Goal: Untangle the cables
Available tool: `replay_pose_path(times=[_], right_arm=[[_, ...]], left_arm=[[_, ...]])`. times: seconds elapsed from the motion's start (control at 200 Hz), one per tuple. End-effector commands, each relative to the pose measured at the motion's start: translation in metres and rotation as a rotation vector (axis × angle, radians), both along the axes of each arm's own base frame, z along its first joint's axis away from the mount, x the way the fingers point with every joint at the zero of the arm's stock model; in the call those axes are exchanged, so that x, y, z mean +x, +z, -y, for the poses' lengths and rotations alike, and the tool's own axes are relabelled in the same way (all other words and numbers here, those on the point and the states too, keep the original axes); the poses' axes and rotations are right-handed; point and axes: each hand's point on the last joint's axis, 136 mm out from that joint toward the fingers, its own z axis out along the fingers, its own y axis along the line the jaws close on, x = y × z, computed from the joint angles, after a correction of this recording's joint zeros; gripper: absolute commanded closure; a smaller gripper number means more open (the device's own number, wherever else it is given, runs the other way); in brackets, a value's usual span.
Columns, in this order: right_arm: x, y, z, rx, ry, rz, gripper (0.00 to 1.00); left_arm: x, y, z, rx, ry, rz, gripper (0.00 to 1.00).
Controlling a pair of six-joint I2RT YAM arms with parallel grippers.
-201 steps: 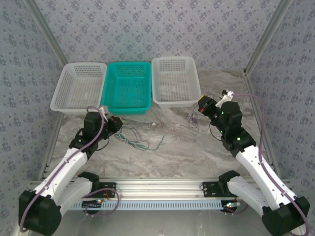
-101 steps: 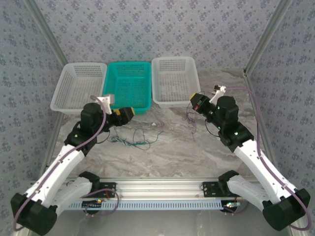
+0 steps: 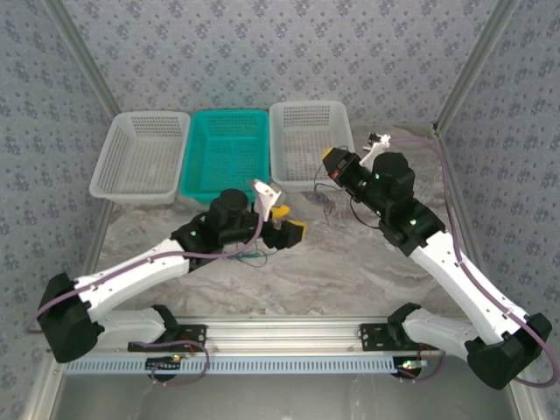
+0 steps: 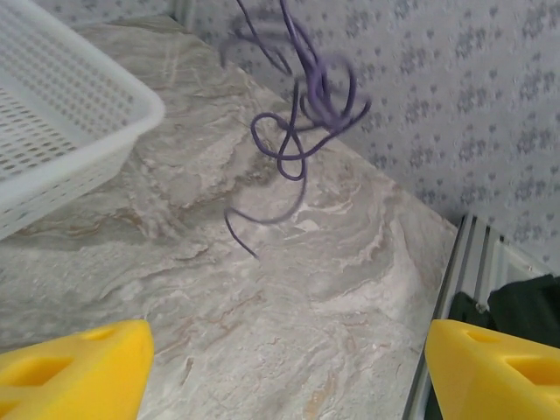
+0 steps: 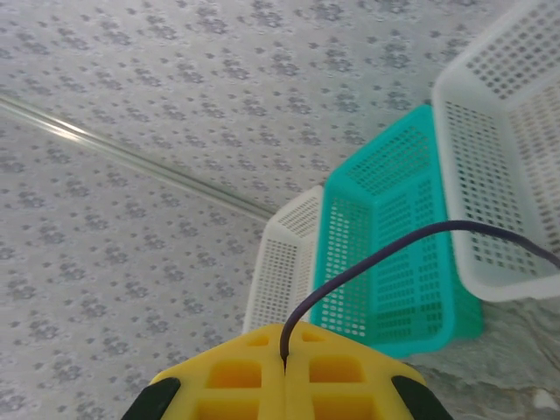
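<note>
Shows, from the right wrist, purple cable [image 5: 437,227] pinched between pressed-together right jaws; from the left wrist, its loose tangle (blurred) hanging over the desk [image 4: 262,289], beyond widely parted left jaws.

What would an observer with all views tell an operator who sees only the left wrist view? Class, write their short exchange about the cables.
Operator: A purple cable hangs ahead of my open left gripper. What holds it up?
Observer: The right gripper, shut on it. The cable comes out from between its closed fingers.
Operator: Where is the green cable?
Observer: On the table, partly under the left arm, on the base side of the left gripper.
</note>
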Motion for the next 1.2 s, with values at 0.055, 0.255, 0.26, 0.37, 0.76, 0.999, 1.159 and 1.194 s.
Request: replay_pose_path(times=[0.055, 0.255, 0.26, 0.37, 0.76, 0.999, 1.159, 1.194], right_arm=[[-0.006, 0.032, -0.012, 0.025, 0.02, 0.071, 1.0], [-0.014, 0.065, -0.026, 0.078, 0.05, 0.145, 1.0], [-0.014, 0.065, -0.026, 0.078, 0.05, 0.146, 1.0], [-0.015, 0.073, -0.025, 0.091, 0.042, 0.152, 1.0], [-0.02, 0.09, -0.006, 0.191, -0.001, 0.141, 1.0], [-0.017, 0.1, -0.001, 0.246, 0.013, 0.115, 1.0], [-0.014, 0.103, -0.008, 0.325, 0.036, 0.087, 1.0], [-0.014, 0.104, -0.008, 0.339, 0.037, 0.082, 1.0]], left_arm=[[0.011, 0.032, 0.026, -0.072, -0.013, 0.158, 0.16], [0.031, 0.033, 0.045, -0.11, 0.012, 0.238, 0.16], [0.031, 0.032, 0.045, -0.11, 0.011, 0.237, 0.16], [0.037, 0.035, 0.059, -0.101, -0.003, 0.218, 0.16], [0.062, 0.051, 0.054, -0.201, 0.124, 0.433, 0.11], [0.051, 0.075, 0.059, -0.25, 0.064, 0.51, 0.08], [0.066, 0.089, 0.057, -0.282, 0.146, 0.561, 0.08], [0.069, 0.092, 0.059, -0.282, 0.158, 0.575, 0.09]])
